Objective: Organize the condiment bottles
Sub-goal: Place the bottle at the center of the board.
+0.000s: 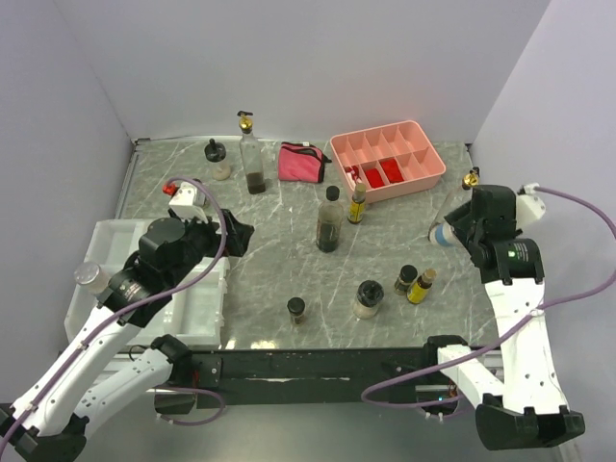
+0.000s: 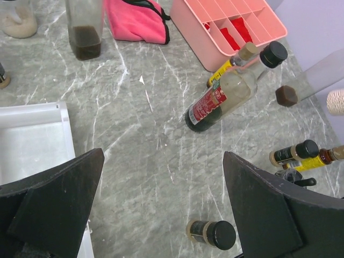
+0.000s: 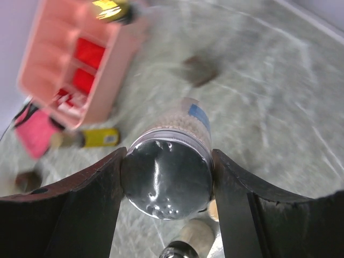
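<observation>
My right gripper (image 3: pixel 169 161) is shut on a silver-lidded jar (image 3: pixel 177 129) of pale granules with a blue label, both fingers pressed against its lid. From above, that jar (image 1: pixel 444 233) tilts at the table's right side under the right gripper (image 1: pixel 460 226). My left gripper (image 2: pixel 163 161) hangs wide open over bare table, holding nothing, beside the white tray (image 1: pixel 106 241). A small black-lidded spice jar (image 2: pixel 212 234) lies just inside its right finger. Other condiment bottles stand around: a dark bottle (image 1: pixel 329 221), a yellow one (image 1: pixel 357 204), a tall pump bottle (image 1: pixel 252 154).
A pink compartment tray (image 1: pixel 425 162) and a pink pouch (image 1: pixel 300 162) sit at the back. Jars (image 1: pixel 369 298) (image 1: pixel 405 279) and a yellow bottle (image 1: pixel 421 286) stand near the front. A silver-lidded jar (image 1: pixel 91 277) rests at the white tray's left edge.
</observation>
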Action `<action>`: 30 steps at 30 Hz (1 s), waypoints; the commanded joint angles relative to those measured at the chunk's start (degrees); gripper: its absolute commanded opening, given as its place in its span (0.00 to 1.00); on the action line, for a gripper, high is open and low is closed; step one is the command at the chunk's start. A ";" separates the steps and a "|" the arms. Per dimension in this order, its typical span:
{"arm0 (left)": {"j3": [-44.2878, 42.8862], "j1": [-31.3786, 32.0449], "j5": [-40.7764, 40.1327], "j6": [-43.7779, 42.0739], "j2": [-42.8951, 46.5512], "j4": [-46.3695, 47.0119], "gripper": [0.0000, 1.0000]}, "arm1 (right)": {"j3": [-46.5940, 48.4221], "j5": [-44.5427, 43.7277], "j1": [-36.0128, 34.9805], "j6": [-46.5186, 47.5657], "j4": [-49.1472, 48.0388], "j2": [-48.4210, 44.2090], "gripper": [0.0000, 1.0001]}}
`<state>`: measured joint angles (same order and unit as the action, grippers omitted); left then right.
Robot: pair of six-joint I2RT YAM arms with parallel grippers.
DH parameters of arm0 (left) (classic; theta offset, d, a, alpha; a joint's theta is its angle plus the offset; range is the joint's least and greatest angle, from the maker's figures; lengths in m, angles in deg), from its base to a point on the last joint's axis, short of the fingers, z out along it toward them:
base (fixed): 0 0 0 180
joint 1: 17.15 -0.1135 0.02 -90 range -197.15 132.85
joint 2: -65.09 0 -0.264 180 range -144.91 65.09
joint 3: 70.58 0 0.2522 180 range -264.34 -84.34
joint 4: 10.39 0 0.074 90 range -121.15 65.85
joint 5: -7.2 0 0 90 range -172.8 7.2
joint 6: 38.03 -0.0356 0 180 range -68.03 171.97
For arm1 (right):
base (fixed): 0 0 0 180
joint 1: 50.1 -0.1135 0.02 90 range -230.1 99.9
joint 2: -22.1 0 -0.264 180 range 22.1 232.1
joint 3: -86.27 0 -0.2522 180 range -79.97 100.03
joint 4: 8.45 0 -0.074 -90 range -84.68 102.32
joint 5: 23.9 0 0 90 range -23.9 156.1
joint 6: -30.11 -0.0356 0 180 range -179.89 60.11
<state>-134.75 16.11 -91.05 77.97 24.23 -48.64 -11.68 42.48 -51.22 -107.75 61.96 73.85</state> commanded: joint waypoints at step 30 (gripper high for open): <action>5.32 0.14 -10.38 -0.77 20.56 6.12 0.99 | 8.17 13.24 -53.19 18.58 -28.07 24.71 0.06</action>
<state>-130.14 16.11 -96.80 77.83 43.00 -44.81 -7.00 54.00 -103.35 -91.29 45.26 95.47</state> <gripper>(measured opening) 0.995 0.675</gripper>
